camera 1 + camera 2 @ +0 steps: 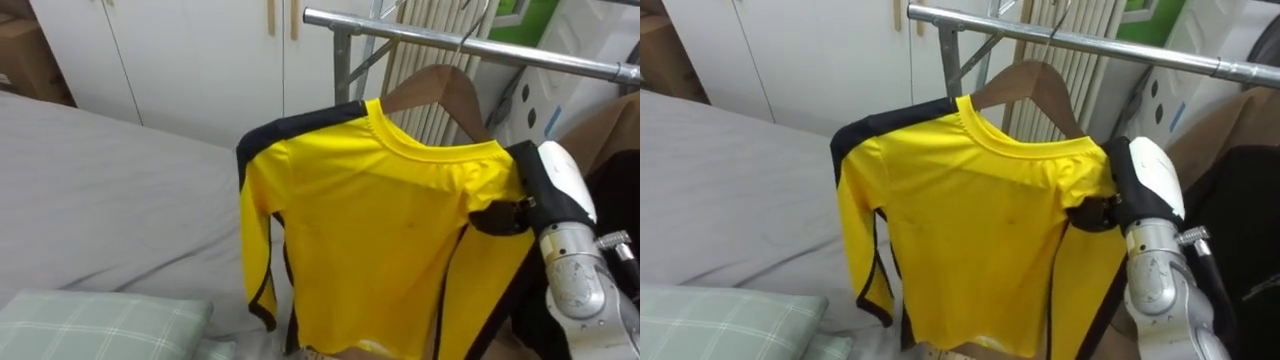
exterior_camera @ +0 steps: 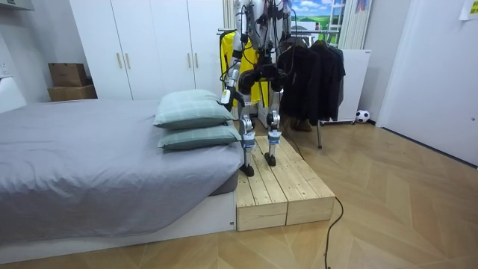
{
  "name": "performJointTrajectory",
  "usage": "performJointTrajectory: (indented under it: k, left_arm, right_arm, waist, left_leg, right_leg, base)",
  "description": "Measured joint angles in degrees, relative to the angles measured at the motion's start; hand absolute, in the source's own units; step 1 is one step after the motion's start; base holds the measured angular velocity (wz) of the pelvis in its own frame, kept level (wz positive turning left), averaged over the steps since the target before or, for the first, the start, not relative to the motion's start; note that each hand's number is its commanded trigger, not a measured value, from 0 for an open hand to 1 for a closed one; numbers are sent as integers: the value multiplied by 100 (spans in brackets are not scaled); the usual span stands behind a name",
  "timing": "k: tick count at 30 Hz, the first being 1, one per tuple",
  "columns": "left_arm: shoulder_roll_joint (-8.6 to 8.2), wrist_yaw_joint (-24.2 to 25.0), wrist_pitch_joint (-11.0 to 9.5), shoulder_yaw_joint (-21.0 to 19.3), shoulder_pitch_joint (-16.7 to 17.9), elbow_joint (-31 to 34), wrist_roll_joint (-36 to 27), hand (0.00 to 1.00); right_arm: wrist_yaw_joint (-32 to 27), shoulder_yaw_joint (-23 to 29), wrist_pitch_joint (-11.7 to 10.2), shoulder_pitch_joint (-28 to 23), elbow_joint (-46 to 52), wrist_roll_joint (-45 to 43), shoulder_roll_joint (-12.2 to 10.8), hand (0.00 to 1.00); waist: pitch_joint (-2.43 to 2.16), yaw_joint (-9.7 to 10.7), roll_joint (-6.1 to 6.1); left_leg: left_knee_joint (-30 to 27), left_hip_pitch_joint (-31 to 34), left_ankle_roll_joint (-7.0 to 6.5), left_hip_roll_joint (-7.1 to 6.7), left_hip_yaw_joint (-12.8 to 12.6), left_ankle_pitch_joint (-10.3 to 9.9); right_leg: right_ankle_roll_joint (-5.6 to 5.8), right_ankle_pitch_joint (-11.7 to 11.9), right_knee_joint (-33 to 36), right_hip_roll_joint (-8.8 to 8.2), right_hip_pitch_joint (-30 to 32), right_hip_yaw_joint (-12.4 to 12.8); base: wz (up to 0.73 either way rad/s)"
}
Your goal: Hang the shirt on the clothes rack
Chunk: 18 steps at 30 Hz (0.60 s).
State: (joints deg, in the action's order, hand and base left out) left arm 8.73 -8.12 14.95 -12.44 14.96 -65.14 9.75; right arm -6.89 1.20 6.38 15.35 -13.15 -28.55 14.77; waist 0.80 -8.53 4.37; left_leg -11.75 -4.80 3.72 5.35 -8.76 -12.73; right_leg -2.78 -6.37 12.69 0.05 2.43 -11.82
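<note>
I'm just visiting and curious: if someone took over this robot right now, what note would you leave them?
The right hand is at the shoulder of the yellow long-sleeved shirt; grip unclear.
The left hand hangs low at its side, idle.
Done: the shirt is on the wooden hanger, whose hook appears to be over the metal rail.
Left: confirm the hook sits, then withdraw the right hand.

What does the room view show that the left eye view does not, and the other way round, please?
Room view: the robot standing on a wooden platform beside the grey bed, and a ball on the wood floor by the far wall. Left eye view: the wooden hanger inside the yellow shirt, its hook over the metal rail. Both: the shirt, the bed, a green pillow, white wardrobes.
</note>
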Motion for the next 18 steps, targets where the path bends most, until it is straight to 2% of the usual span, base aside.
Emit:
performJointTrajectory:
  k: [11,18]
  left_arm:
    - [27,100,-1,-59,54,139,0,0]
    - [29,156,-26,-79,151,338,-4,0]
  right_arm:
    - [-116,1,-3,19,-250,458,93,100]
    - [-127,1,-8,44,-416,1151,524,100]
  waist:
    - [-8,1,2]
    - [-8,-69,19]
  left_leg:
    - [-2,2,-8,0,49,8]
    - [-7,3,-15,-13,103,13]
  right_leg:
    - [0,0,3,-13,-20,-71]
    - [7,-5,-2,-72,-48,-124]
  base:
    - [2]
    - [3]
